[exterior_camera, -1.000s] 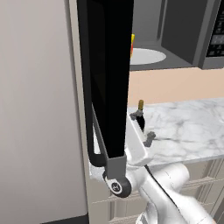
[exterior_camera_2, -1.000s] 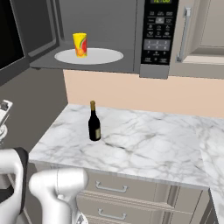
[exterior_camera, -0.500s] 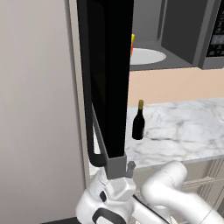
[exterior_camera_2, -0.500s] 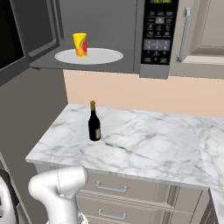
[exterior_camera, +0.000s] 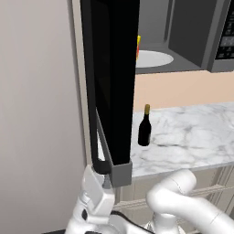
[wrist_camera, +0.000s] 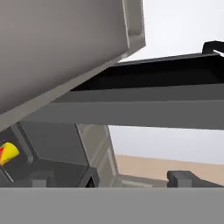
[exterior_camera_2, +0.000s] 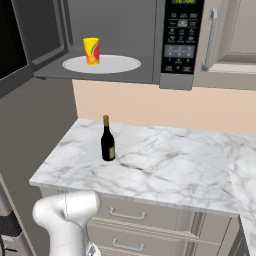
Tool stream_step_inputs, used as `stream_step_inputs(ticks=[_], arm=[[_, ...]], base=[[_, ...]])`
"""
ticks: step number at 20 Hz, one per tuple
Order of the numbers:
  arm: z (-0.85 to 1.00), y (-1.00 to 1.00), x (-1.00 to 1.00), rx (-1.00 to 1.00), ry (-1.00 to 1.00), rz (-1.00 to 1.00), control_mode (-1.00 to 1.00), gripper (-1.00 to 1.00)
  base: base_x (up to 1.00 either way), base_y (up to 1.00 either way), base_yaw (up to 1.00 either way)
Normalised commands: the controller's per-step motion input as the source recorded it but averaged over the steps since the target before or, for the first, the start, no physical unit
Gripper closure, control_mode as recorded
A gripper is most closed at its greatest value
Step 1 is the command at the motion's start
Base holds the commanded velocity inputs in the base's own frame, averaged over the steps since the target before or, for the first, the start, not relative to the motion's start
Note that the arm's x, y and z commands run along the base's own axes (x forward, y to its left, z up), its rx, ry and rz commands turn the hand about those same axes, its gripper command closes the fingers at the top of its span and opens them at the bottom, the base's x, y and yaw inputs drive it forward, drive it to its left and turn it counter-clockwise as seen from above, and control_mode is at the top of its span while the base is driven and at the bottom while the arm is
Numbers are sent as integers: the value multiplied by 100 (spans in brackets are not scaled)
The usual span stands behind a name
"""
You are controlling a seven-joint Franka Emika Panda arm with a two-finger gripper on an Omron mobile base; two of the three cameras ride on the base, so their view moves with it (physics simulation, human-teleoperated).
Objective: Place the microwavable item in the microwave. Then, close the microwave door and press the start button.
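Microwave [exterior_camera_2: 125, 40] hung over marble worktop [exterior_camera_2: 165, 165], door [exterior_camera: 114, 82] swung wide open. Arm folded low, hand [exterior_camera: 103, 183] raised just under door's bottom corner, fingers spread wide, empty. Wine bottle [exterior_camera_2: 107, 141] stood on worktop. Yellow cup [exterior_camera_2: 91, 51] sat on turntable inside.

From the left base view we look forward past the open microwave door [exterior_camera: 112, 87], close at frame centre. The right base view looks down on the worktop [exterior_camera_2: 165, 165] and microwave [exterior_camera_2: 125, 40]; both share the bottle [exterior_camera: 145, 126]. Our hand view peers up under the door.
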Motion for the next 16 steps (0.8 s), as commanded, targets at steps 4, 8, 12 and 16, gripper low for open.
stream_step_inputs(ticks=[4,8,12,16], arm=[[-26,97,45,-11,27,-11,-100,-100],[-51,96,52,-26,38,-10,-100,-100],[-65,98,59,-34,39,-7,-100,-100],[-7,53,32,-12,31,-7,-100,-100]], base=[[0,0,0],[0,0,0],[0,0,0],[0,0,0]])
